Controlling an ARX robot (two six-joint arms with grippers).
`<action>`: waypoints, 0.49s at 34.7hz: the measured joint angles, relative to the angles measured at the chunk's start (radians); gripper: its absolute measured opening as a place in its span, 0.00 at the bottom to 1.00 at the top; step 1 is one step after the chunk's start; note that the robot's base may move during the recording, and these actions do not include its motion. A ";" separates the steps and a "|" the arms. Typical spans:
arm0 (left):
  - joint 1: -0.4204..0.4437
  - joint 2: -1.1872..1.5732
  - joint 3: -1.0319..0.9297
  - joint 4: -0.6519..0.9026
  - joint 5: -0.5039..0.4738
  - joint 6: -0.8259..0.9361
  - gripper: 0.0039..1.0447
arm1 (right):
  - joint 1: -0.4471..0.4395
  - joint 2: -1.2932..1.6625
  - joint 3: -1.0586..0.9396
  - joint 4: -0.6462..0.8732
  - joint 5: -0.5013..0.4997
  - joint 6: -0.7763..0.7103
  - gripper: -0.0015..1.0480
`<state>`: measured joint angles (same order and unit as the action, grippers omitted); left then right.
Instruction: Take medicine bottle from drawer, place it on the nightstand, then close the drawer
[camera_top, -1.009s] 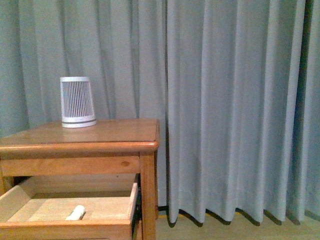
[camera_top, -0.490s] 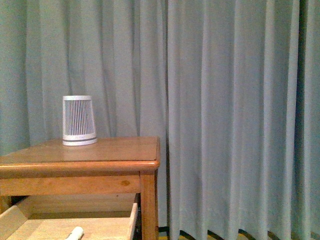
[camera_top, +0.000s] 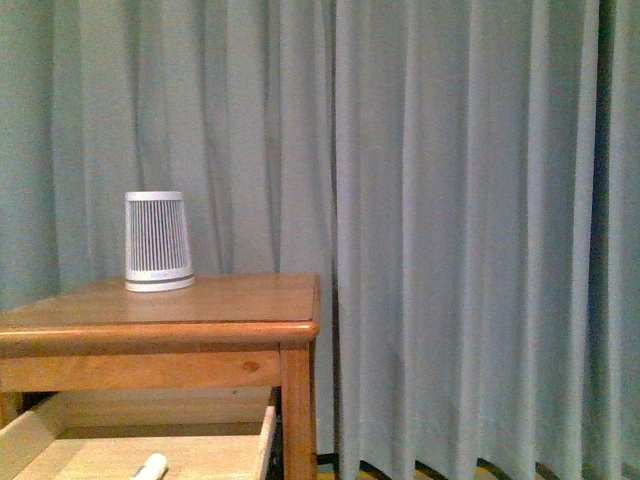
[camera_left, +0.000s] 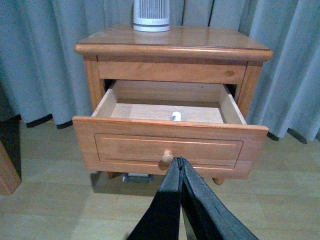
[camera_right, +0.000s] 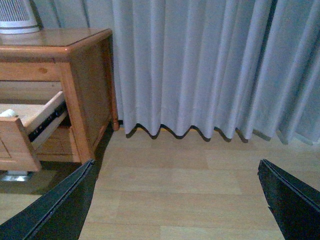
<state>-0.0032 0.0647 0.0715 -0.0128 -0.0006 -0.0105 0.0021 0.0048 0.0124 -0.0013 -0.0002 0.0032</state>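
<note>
Front view has steadied: bottle (camera_left: 175, 116) lies untaken in the drawer (camera_left: 125, 147) beyond the pressed-together left claw (camera_left: 179, 161); right claw (camera_right: 175, 170) apart.

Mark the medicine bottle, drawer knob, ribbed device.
medicine bottle (camera_left: 175, 116), left wrist view, round white end
drawer knob (camera_left: 166, 156), left wrist view, rounded front
ribbed device (camera_top: 158, 241), front view, middle of ribbed side

Small white medicine bottle (camera_left: 175, 116) lying in open drawer (camera_left: 130, 148), wooden nightstand (camera_left: 200, 38)
</note>
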 joint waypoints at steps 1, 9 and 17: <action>0.000 -0.005 -0.005 0.001 0.000 0.000 0.02 | 0.000 0.000 0.000 0.000 0.000 0.000 0.93; 0.000 -0.055 -0.059 0.008 0.002 0.002 0.02 | 0.000 0.000 0.000 0.000 0.003 0.000 0.93; 0.000 -0.061 -0.062 0.008 0.001 0.003 0.02 | 0.000 0.000 0.000 0.000 0.002 0.000 0.93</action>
<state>-0.0032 0.0036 0.0097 -0.0048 0.0006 -0.0078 0.0021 0.0044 0.0124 -0.0013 0.0021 0.0032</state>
